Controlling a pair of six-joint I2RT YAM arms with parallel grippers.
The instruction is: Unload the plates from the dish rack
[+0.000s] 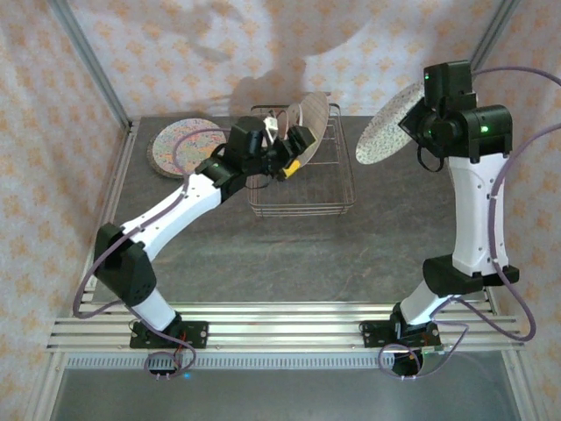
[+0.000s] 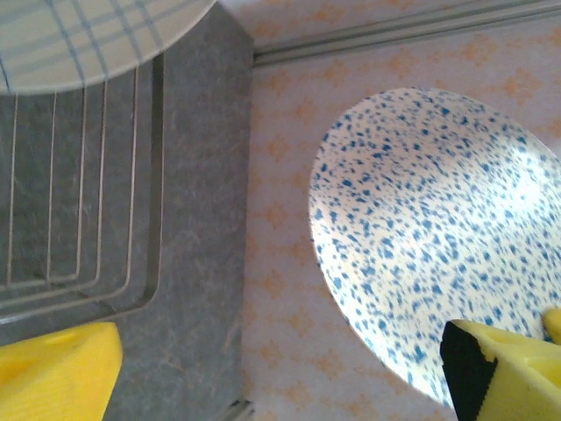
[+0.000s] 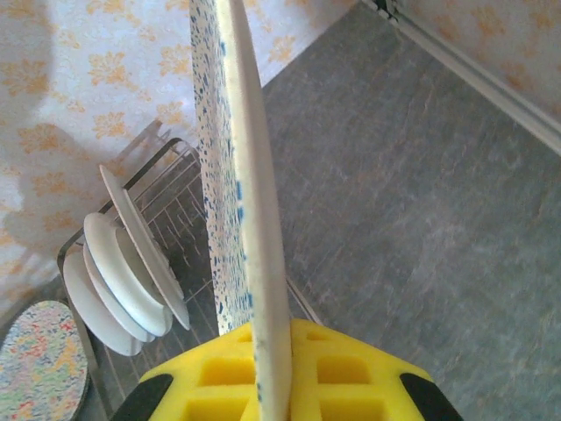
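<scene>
The wire dish rack (image 1: 302, 180) stands at the back middle of the table. A large plaid plate (image 1: 312, 117) leans upright in it, and the right wrist view shows four plates (image 3: 123, 272) standing in the rack (image 3: 180, 189). My left gripper (image 1: 291, 156) hovers over the rack, open, its yellow fingers (image 2: 53, 373) wide apart with nothing between them, the plaid plate (image 2: 88, 35) just beyond. My right gripper (image 1: 419, 121) is raised to the right of the rack, shut on the rim of a blue-speckled plate (image 1: 390, 123), seen edge-on (image 3: 259, 202) between the jaws (image 3: 272, 368).
A floral plate (image 1: 184, 145) lies flat on the table left of the rack, also visible from the right wrist (image 3: 39, 368). Patterned walls close in the back and sides. Bare grey tabletop (image 1: 351, 254) lies in front of the rack and under the held plate.
</scene>
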